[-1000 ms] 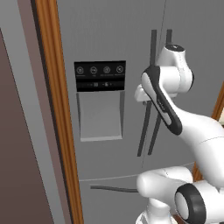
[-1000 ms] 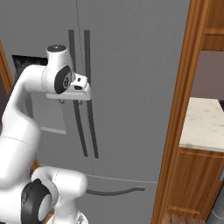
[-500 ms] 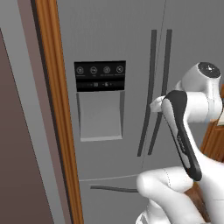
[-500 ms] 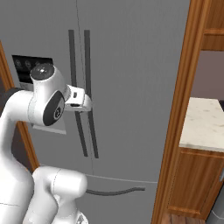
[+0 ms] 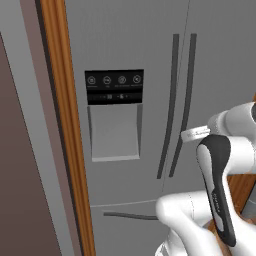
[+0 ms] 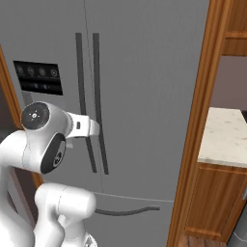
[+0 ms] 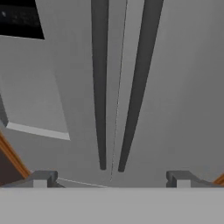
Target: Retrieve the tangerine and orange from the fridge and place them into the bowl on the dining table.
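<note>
Hand view: the gripper (image 7: pixel 111 177) stands wide open, holding nothing, aimed at the lower ends of the two dark handles (image 7: pixel 99 83) of the fridge (image 7: pixel 183 87) (both doors shut), its control panel (image 5: pixel 114 86) left of them

From my remote screen I saw a tall wooden post (image 5: pixel 64 125) running from top to bottom in the left base view, with a dark brown wall panel (image 5: pixel 22 165) to the left of it. In the right base view there was a second wooden post (image 6: pixel 195 125). Further right of it stood a wall counter with a pale speckled top (image 6: pixel 226 137) over a brown wooden cabinet (image 6: pixel 217 202). Above that counter I noticed the lower edge of an upper wooden cabinet (image 6: pixel 236 29).
</note>
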